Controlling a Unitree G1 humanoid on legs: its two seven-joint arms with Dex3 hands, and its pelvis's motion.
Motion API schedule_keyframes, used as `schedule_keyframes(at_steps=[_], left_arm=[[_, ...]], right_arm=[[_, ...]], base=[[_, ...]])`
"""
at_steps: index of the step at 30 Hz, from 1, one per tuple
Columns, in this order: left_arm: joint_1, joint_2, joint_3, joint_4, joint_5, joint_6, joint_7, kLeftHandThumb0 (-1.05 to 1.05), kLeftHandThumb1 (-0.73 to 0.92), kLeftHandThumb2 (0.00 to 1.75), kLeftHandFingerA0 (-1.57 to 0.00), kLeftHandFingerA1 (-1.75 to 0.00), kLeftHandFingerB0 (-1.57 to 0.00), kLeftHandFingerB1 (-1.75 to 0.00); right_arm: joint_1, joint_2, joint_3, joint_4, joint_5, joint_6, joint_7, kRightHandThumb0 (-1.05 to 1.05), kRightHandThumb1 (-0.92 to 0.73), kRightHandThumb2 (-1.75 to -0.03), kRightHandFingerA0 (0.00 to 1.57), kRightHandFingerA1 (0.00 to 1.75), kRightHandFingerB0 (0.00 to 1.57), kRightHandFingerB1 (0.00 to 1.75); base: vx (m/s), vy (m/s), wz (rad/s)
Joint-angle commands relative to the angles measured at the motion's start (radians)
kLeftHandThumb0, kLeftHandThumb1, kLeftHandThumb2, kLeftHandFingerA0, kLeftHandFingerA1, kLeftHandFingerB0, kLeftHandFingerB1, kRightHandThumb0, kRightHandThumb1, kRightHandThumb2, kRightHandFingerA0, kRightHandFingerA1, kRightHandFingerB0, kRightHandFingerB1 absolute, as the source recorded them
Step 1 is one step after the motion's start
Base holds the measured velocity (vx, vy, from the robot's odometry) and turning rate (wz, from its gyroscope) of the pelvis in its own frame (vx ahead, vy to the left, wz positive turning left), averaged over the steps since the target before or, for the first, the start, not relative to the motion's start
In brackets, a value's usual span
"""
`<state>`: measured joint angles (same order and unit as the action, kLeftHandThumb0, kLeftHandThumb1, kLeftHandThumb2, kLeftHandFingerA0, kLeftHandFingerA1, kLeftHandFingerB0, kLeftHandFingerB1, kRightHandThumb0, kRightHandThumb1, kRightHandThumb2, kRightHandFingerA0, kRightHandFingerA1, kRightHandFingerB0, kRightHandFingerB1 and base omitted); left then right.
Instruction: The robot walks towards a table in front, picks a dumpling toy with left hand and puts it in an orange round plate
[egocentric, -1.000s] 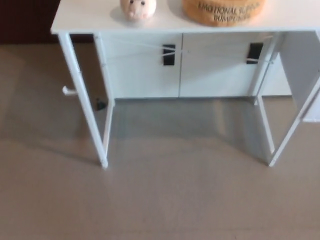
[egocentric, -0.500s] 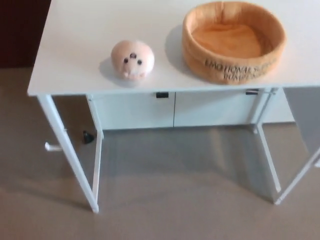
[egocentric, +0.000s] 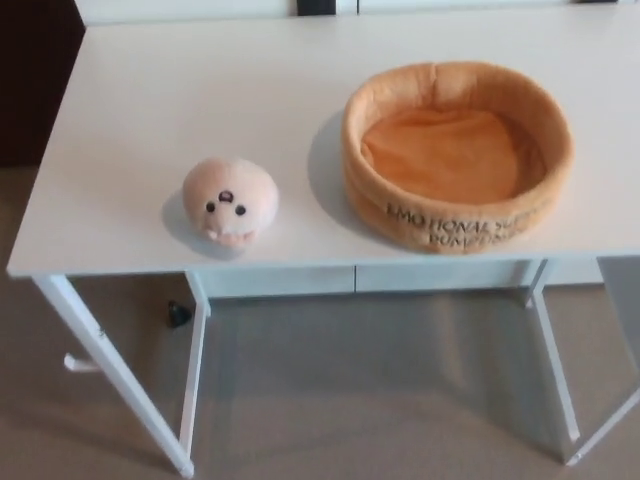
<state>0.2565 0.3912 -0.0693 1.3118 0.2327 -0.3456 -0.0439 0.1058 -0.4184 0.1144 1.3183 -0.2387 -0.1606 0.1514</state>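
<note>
Two things are sitting on the white worktop (egocentric: 130, 120): the dumpling toy (egocentric: 230, 200) and the orange round plate (egocentric: 457, 155). No part of the robot is showing in the head view, so neither hand is in sight and I cannot tell how the fingers are set, spread or pressed together.

Taking the worktop's middle as the clock centre, the dumpling toy is resting at about eight o'clock, close to the near edge, with its little face pointing toward the camera. The orange round plate is lying at about three o'clock, well apart from the toy, and is standing empty; it is really a soft, high-walled fabric basket with dark lettering on its front wall.

Judging from this, the walk-up is looking almost finished and the reach with the left hand is not yet begun.

Several risks are looming. The toy is sitting near the front edge, so a clumsy push from thick fingers could be rolling it off onto the floor (egocentric: 350, 400). Its round, plush body is likely squashing and slipping under a shallow pinch. The plate's soft wall is standing tall, so a low carry could be snagging it and shoving it toward three o'clock.
</note>
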Motion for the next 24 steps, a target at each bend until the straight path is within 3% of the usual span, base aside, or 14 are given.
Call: schedule_keyframes(at_steps=[1, 8, 16, 17, 19, 20, 21, 22, 24], left_arm=[[-0.001, 0.015, 0.002, 0.005, 0.003, 0.002, 0.006, -0.34, 0.52, 0.56, -0.47, -0.43, -0.29, -0.32], [-0.001, 0.014, 0.003, 0.007, 0.001, 0.001, 0.001, -0.36, 0.52, 0.56, -0.5, -0.45, -0.3, -0.32], [0.009, 0.015, 0.011, 0.007, -0.006, -0.002, -0.005, -0.35, 0.52, 0.56, -0.48, -0.44, -0.28, -0.32], [0.016, 0.016, 0.012, 0.001, -0.007, -0.016, -0.004, -0.37, 0.53, 0.56, -0.53, -0.55, -0.28, -0.32], [0.017, 0.017, 0.012, 0.0, -0.006, -0.018, -0.004, -0.37, 0.53, 0.56, -0.53, -0.55, -0.28, -0.32], [0.012, 0.015, 0.015, 0.003, -0.009, -0.008, -0.005, -0.27, 0.36, 0.87, -0.33, -0.59, -0.11, -0.48], [0.01, 0.014, 0.017, 0.004, -0.009, -0.003, -0.006, -0.27, 0.36, 0.87, -0.33, -0.59, -0.11, -0.48], [0.007, 0.013, 0.016, 0.003, -0.008, -0.005, -0.002, -0.37, 0.53, 0.56, -0.44, -0.42, -0.25, -0.31], [0.006, 0.012, 0.016, 0.003, -0.007, -0.006, 0.0, -0.37, 0.53, 0.56, -0.44, -0.42, -0.25, -0.31]], right_arm=[[-0.004, 0.003, 0.006, 0.001, -0.011, 0.008, -0.004, -0.31, -0.66, -0.59, 0.65, 0.48, 0.48, 0.38], [-0.007, 0.003, 0.004, 0.004, -0.011, 0.01, -0.002, -0.3, -0.66, -0.59, 0.63, 0.46, 0.49, 0.38], [-0.004, 0.003, 0.012, -0.003, -0.02, 0.007, 0.002, -0.31, -0.67, -0.59, 0.64, 0.48, 0.47, 0.38], [-0.01, 0.004, 0.01, 0.003, -0.018, 0.011, 0.009, -0.3, -0.67, -0.59, 0.62, 0.47, 0.48, 0.38], [-0.011, 0.004, 0.01, 0.004, -0.018, 0.011, 0.01, -0.3, -0.67, -0.59, 0.62, 0.47, 0.48, 0.38], [-0.012, 0.008, 0.012, 0.003, -0.02, 0.01, 0.004, -0.31, -0.67, -0.6, 0.66, 0.47, 0.5, 0.39], [-0.013, 0.01, 0.013, 0.002, -0.021, 0.01, 0.001, -0.31, -0.67, -0.6, 0.66, 0.47, 0.5, 0.39], [-0.018, 0.012, 0.011, 0.004, -0.02, 0.013, 0.0, -0.29, -0.67, -0.6, 0.65, 0.47, 0.5, 0.39], [-0.02, 0.013, 0.011, 0.005, -0.019, 0.014, -0.001, -0.29, -0.67, -0.6, 0.65, 0.47, 0.5, 0.39]], base=[[0.25, 0.088, 0.4], [0.13, 0.109, 0.06], [0.1, -0.112, 0.12], [0.23, -0.098, 0.09], [0.1, -0.123, -0.04], [0.09, -0.094, -0.02], [0.0, 0.0, 0.0], [0.0, 0.0, 0.0], [0.07, 0.058, -0.08]])
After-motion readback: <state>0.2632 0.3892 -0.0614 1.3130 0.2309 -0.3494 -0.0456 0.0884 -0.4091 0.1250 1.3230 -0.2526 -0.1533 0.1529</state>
